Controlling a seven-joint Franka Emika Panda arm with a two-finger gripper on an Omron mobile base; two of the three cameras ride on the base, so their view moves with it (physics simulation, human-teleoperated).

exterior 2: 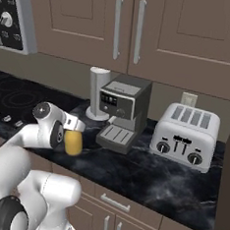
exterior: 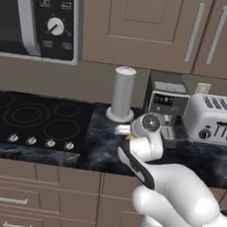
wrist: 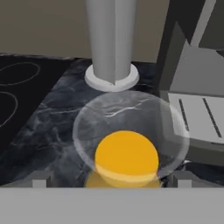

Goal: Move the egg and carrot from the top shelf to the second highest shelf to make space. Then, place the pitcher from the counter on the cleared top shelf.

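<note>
Claw (wrist: 112,181) spread wide above the pitcher (wrist: 127,155).
Fingertips (wrist: 40,179) flank its mouth on the tabletop (wrist: 48,127); contact cannot be told.

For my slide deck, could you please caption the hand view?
Open gripper poised over the pitcher on the counter, its mouth facing the camera.

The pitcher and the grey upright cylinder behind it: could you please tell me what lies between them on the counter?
Nothing: in the hand view, bare marbled counter runs from the pitcher to the grey cylinder.
</note>
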